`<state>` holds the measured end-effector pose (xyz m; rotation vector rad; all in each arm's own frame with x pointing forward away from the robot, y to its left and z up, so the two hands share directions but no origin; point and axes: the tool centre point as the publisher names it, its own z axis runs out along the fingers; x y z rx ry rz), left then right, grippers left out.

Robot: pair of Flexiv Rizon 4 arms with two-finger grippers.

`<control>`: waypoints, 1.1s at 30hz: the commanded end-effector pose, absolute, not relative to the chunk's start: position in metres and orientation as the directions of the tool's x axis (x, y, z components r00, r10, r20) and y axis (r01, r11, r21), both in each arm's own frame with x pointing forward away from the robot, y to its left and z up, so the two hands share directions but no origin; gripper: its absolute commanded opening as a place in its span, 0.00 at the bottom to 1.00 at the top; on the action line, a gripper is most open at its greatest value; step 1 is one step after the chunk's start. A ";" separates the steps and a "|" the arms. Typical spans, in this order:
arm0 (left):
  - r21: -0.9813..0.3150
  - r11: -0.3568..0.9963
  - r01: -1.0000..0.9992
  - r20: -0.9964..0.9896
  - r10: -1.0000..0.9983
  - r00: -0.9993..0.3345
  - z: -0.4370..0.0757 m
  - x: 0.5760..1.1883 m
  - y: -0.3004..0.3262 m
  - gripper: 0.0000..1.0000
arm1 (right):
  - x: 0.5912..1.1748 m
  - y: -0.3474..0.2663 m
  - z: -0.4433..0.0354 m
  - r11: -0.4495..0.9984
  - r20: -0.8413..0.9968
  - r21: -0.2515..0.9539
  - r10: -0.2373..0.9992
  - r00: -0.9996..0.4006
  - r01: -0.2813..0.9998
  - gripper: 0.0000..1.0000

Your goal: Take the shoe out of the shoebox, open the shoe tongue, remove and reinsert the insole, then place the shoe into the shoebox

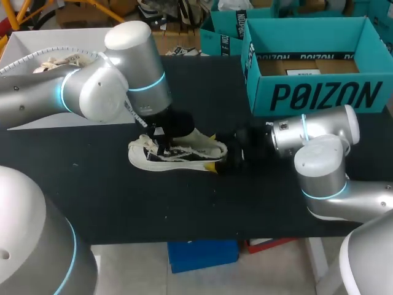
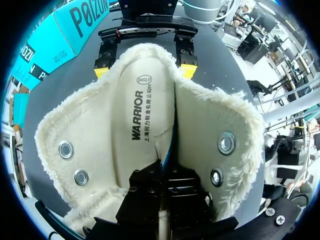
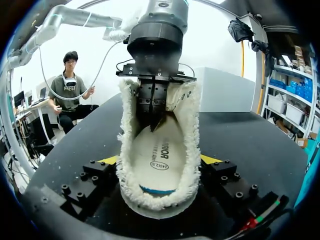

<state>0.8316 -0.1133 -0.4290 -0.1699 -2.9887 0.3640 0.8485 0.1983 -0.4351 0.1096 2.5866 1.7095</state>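
Observation:
A white shoe (image 1: 178, 153) with fleece lining (image 2: 90, 130) lies on the black table, heel toward my right arm. My left gripper (image 1: 161, 138) reaches down into its opening, tips hidden, shut on the edge of the white insole (image 2: 140, 115), whose blue underside shows beside the fingers (image 2: 150, 185). My right gripper (image 3: 160, 160) stands wide with a yellow tip (image 3: 110, 160) on each side of the heel, both touching, so it is shut on the shoe. From that wrist, the left gripper (image 3: 151, 117) presses into the insole (image 3: 157, 155). The teal shoebox (image 1: 313, 67) stands open at back right.
A second teal box (image 1: 224, 31) sits behind the shoebox. At the back left stands a white bin (image 1: 37, 55) with pale items. The table's front edge (image 1: 184, 236) runs well below the shoe.

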 end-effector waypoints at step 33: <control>-0.337 0.938 0.084 0.061 0.110 -0.992 -0.430 0.834 -0.101 0.00 | 0.850 0.198 -0.438 0.390 0.007 0.920 0.082 -0.997 0.038 0.00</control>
